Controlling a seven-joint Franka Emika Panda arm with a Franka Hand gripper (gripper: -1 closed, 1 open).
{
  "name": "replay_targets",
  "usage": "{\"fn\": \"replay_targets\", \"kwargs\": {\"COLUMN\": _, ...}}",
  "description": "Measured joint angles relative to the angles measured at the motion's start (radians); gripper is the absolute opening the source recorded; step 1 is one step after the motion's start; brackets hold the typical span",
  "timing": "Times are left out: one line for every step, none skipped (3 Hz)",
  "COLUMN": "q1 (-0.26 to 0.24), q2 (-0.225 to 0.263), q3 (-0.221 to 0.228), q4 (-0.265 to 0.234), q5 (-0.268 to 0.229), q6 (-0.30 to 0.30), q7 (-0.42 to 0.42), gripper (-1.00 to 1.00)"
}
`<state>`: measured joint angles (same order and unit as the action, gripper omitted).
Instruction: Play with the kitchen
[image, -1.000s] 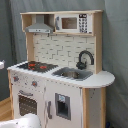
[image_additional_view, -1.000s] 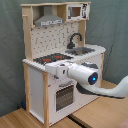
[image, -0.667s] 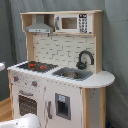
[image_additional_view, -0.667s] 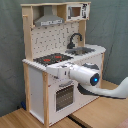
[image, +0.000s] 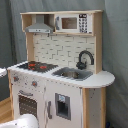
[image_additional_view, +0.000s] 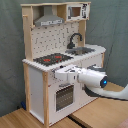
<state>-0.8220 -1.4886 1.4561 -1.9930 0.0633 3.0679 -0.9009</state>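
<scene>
In the second exterior view, the robot arm (image_additional_view: 92, 77) is seen nearest the camera, stretched across in front of the kitchen (image_additional_view: 62, 60) from the second exterior view's right. Its gripper (image_additional_view: 59, 74) is placed at the level of the counter edge, just before the front panel below the stovetop (image_additional_view: 52, 59); whether the fingers are spread or closed cannot be told, and nothing is seen held in them. The oven door (image_additional_view: 63, 96) is found just below the arm, shut.

The kitchen is stood on a wooden floor (image_additional_view: 20, 119) against a grey-green curtain (image_additional_view: 10, 50). On its counter the black-red stovetop is set at one end, and beside it the sink (image_additional_view: 83, 50) with the black faucet (image_additional_view: 75, 39) arched over it. Behind these a pale brick-patterned back panel (image: 57, 50) is seen in the first exterior view. Above the stovetop the grey hood (image: 39, 27) is mounted, and the microwave (image: 74, 23) is fitted beside the hood under the top shelf.

In the first exterior view, a white rounded part of the arm (image: 20, 121) is visible at the lower edge, in front of the kitchen's oven door (image: 28, 104).
</scene>
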Motion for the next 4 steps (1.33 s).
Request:
{"fn": "replay_targets", "kwargs": {"q1": 0.032, "q2": 0.0, "q3": 0.018, "q4": -0.074, "q5": 0.0, "q6": 0.072, "q7": -0.007, "gripper": 1.0}}
{"fn": "replay_targets", "kwargs": {"q1": 0.047, "q2": 0.0, "q3": 0.038, "q4": -0.145, "q5": 0.0, "q6": 0.137, "q7": -0.015, "gripper": 1.0}}
{"fn": "replay_targets", "kwargs": {"q1": 0.075, "q2": 0.001, "q3": 0.061, "q4": -0.234, "q5": 0.001, "q6": 0.189, "q7": -0.015, "gripper": 1.0}}
{"fn": "replay_targets", "kwargs": {"q1": 0.123, "q2": 0.003, "q3": 0.072, "q4": -0.313, "q5": 0.002, "q6": 0.229, "q7": -0.015, "gripper": 1.0}}
